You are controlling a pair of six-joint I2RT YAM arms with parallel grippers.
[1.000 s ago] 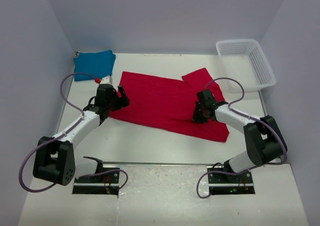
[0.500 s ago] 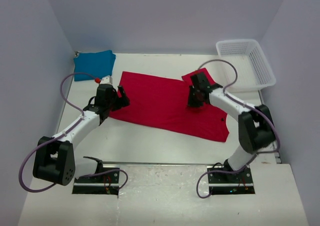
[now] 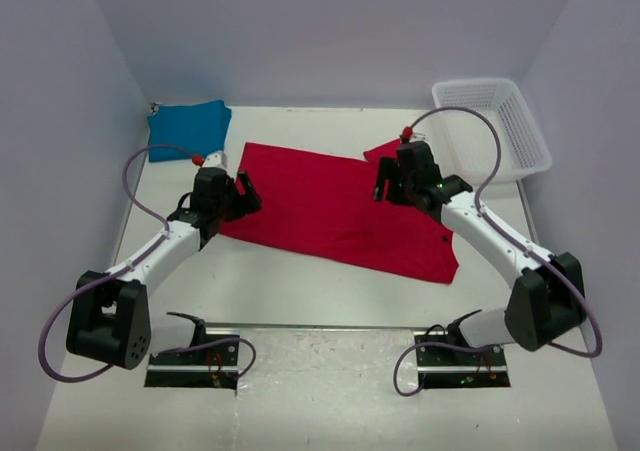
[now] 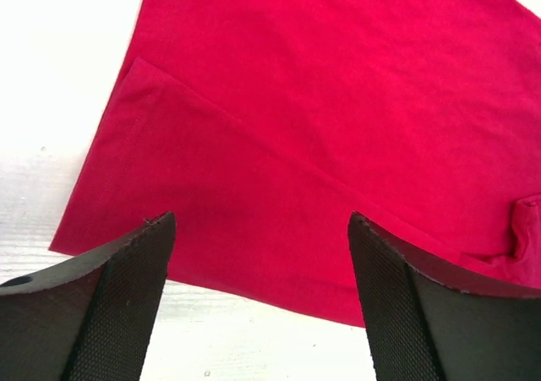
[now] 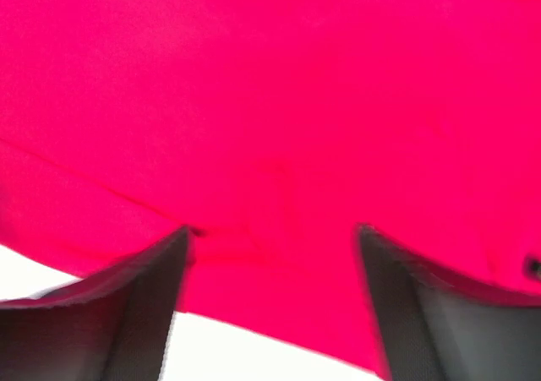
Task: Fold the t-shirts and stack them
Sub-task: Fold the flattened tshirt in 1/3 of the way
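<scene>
**Red shirt spread flat, both tools open over its ends**

**Top view.** The red t-shirt (image 3: pixel 335 211) lies spread and slanted across the middle of the table (image 3: pixel 300 291), with a sleeve sticking out at its far right corner. The teal t-shirt (image 3: pixel 188 128) sits as a folded block in the far left corner, well apart from it. A white basket (image 3: pixel 530 141) stands at the far right. The left tool (image 3: pixel 243 193) is at the red shirt's left edge and the right tool (image 3: pixel 385 183) is beside the sleeve. This view does not show how high either one is above the cloth.

**Left wrist.** The fingers (image 4: pixel 101 305) are spread wide and hold nothing; the cloth lies flat below them. A hemmed flap lies over the shirt body here, so this end is two layers thick. The top view does not show that.

**Right wrist.** The picture is blurred. The fingers (image 5: pixel 110 313) are also wide apart and empty. Red cloth fills the view, with a strip of white table at the lower left. A small dark spot sits at the right edge; I cannot tell what it is.

**Risks.** A pinch on the left could take only the upper flap, so the body would stay behind and the fold would come out skewed. On the right, a grasp too near the loose sleeve could lift the sleeve alone. If the two arms lift unevenly, the soft cloth would likely bunch.
</scene>
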